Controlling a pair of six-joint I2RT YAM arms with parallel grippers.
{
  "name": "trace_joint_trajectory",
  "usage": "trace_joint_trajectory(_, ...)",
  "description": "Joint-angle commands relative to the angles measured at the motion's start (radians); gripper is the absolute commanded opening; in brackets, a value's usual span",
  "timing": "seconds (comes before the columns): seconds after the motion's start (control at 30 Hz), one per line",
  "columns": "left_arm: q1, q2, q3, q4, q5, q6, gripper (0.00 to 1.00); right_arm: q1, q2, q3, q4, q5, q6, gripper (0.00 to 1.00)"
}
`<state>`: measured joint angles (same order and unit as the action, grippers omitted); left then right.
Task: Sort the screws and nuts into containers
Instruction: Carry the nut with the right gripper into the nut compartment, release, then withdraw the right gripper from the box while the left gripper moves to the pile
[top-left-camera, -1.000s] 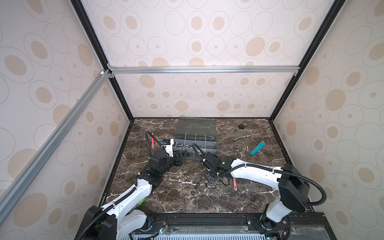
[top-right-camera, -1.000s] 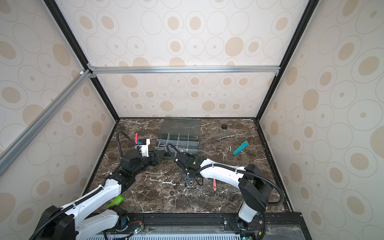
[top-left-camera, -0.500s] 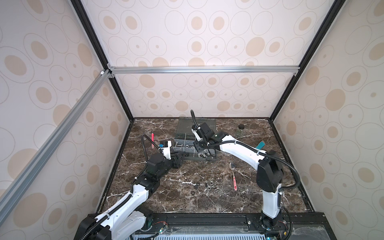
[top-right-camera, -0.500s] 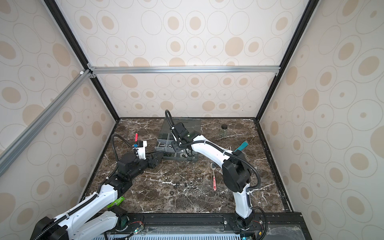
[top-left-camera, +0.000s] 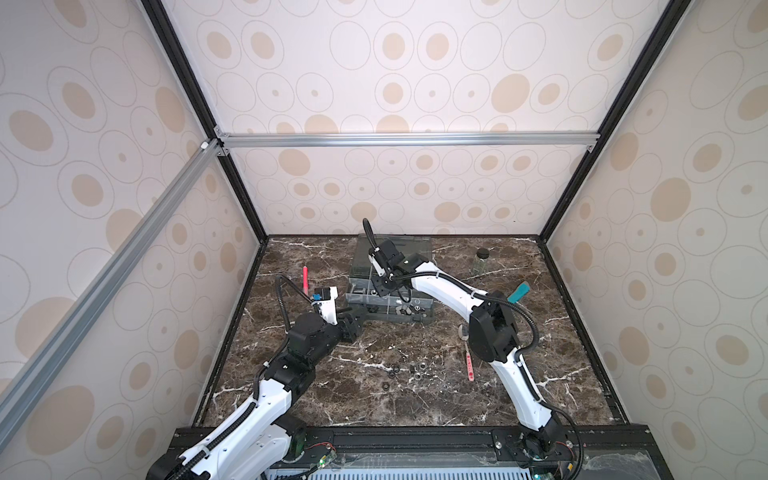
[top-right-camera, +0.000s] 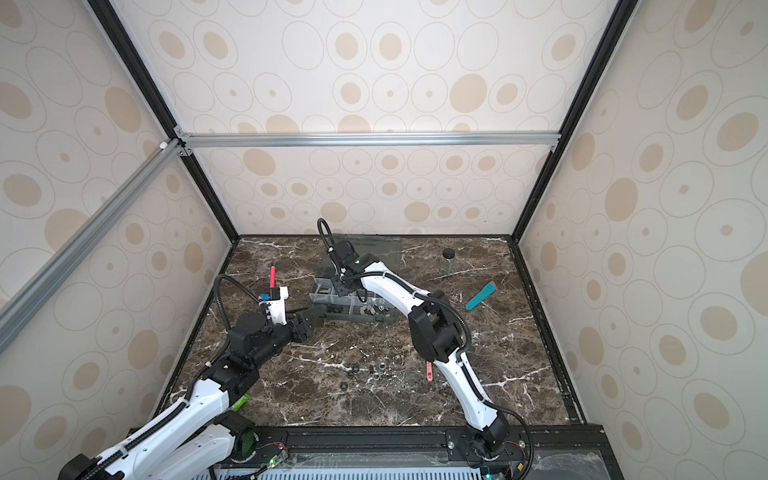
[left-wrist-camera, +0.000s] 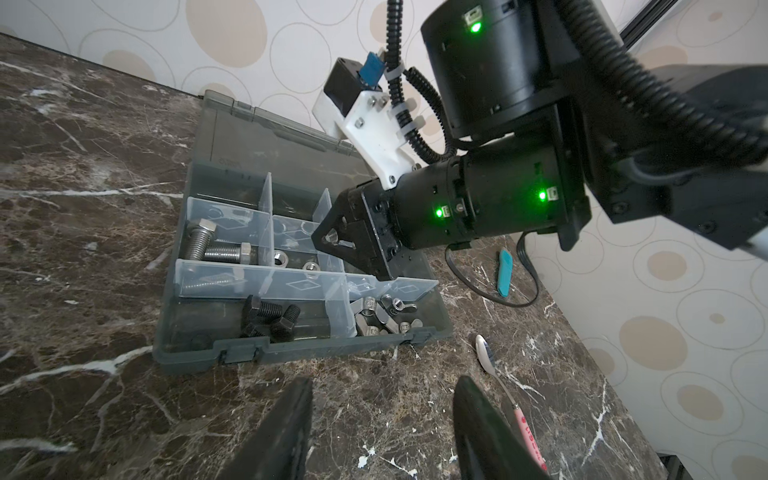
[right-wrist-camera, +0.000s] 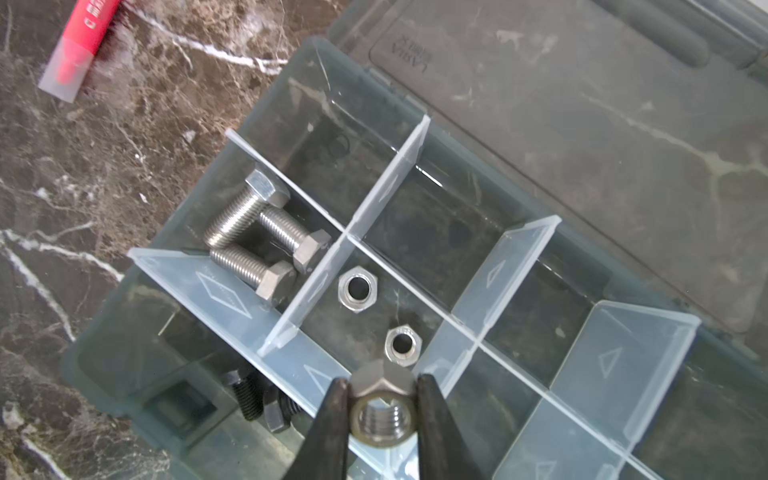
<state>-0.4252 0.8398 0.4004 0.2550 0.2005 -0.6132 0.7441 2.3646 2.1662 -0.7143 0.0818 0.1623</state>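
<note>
Nut (right-wrist-camera: 382, 409), on the right wrist camera, sits clamped by my right gripper (right-wrist-camera: 381, 384) above the organizer box (right-wrist-camera: 95, 361) compartment (right-wrist-camera: 374, 318) where two silver nuts (right-wrist-camera: 357, 289) lie. In both top views that gripper (top-left-camera: 384, 286) (top-right-camera: 343, 286) hangs over the box. From the left wrist, my left gripper (left-wrist-camera: 380, 399) stands half-spread, empty, just before the box.

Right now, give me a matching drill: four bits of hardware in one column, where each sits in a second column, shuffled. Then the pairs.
Things
1. held silver nut
2. silver bolts
3. black bolts
4. loose nuts

Places
A. on the bare marble table, outside the organizer
B. compartment in the row by the latch
C. clamped in the right tool
D. compartment beside the two silver nuts

Pairs: 1-C, 2-D, 3-B, 4-A
</note>
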Motion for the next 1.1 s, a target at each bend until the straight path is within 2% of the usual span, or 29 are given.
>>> trace_joint_trajectory(0.0,0.006,-0.013,-0.003,-0.003,-0.011,-0.016,0.55,-0.001,0.01,0.038,-0.038,0.005,-0.013,0.28)
trace_joint_trajectory(0.13,0.006,-0.017,-0.005,-0.002,-0.009,-0.019,0.55,-0.001,0.008,0.031,-0.045,0.002,-0.008,0.4)
trace_joint_trajectory(0.27,0.007,-0.021,-0.005,-0.007,-0.01,-0.019,0.55,-0.001,0.004,0.027,-0.045,-0.003,-0.002,0.45)
trace_joint_trajectory(1.07,0.007,-0.012,-0.012,-0.002,-0.006,-0.029,0.55,-0.004,-0.124,-0.097,0.008,-0.005,0.016,0.47)
